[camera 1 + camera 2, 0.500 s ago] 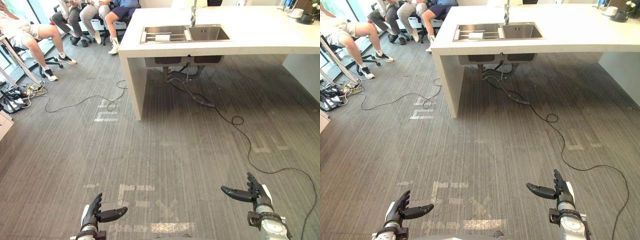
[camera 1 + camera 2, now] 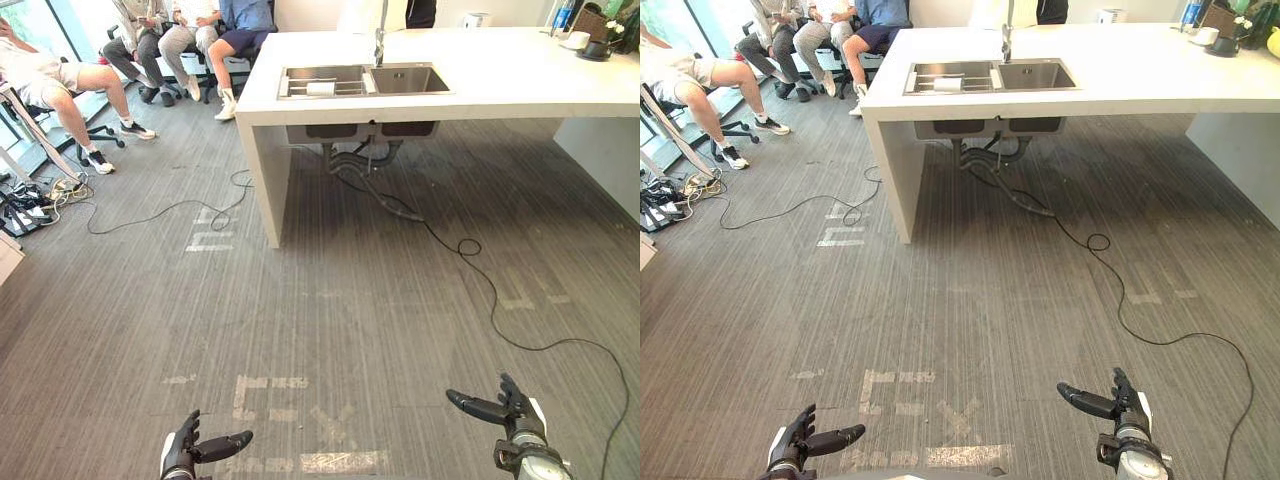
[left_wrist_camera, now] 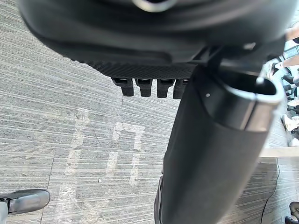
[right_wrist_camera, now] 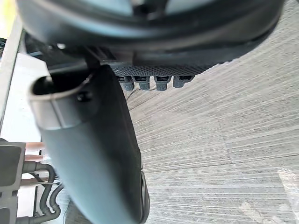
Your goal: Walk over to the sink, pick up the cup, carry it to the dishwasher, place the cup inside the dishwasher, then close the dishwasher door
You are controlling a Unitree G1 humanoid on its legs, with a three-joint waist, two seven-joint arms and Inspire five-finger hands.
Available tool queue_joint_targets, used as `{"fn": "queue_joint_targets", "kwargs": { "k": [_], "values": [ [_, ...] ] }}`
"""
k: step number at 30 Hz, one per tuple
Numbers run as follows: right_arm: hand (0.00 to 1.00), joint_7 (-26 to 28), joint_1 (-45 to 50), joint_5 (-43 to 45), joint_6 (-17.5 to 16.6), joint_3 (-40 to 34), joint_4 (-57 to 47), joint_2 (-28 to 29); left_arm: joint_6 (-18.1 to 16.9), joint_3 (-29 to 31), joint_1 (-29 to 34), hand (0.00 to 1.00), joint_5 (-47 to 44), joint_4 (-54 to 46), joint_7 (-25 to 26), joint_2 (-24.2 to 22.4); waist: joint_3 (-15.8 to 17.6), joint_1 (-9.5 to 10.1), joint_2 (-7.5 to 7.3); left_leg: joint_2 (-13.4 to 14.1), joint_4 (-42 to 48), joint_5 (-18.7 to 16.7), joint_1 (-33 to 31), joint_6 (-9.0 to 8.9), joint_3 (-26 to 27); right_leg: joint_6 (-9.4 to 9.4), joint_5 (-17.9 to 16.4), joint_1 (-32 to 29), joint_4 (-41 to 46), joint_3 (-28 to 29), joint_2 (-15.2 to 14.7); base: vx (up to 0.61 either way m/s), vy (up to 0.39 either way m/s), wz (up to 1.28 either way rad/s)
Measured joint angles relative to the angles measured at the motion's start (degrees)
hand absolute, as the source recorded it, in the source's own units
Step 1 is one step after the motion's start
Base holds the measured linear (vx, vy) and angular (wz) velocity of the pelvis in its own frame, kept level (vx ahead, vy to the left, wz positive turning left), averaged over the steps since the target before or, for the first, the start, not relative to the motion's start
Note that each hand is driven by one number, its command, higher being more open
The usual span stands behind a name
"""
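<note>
Left eye view: white stone counter (image 2: 520,70) well ahead; the small white cup (image 2: 320,88) lies in the left basin of its steel double sink (image 2: 405,82).
Right eye view: left hand (image 2: 792,445) and right hand (image 2: 1125,408) low over the grey floor (image 2: 970,300), fingers straight, empty.
Left wrist view: fingers (image 3: 142,86) straight, nothing held.
Right wrist view: fingers (image 4: 161,83) likewise.
Risk: I could clip the counter's leg (image 2: 268,170) steering in.
Change: the whole picture has shifted, so my camera moved; hands show lower.
</note>
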Motion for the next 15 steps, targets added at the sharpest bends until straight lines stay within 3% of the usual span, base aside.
{"fn": "queue_joint_targets", "kwargs": {
  "k": [15],
  "values": [
    [1.00, -0.34, -0.18, 0.06, 0.10, -0.80, 1.35, 1.50, 0.01, -0.05, -0.87, 1.00, 1.02, 0.01, 0.01, -1.09, 0.18, -0.11, -0.82, -0.06, -1.39, 0.24, 0.80, 0.00, 0.00, 0.02, 0.02, 0.31, -0.75, 0.00, 0.05, -0.01, -0.002, -0.01]
  ]
}}
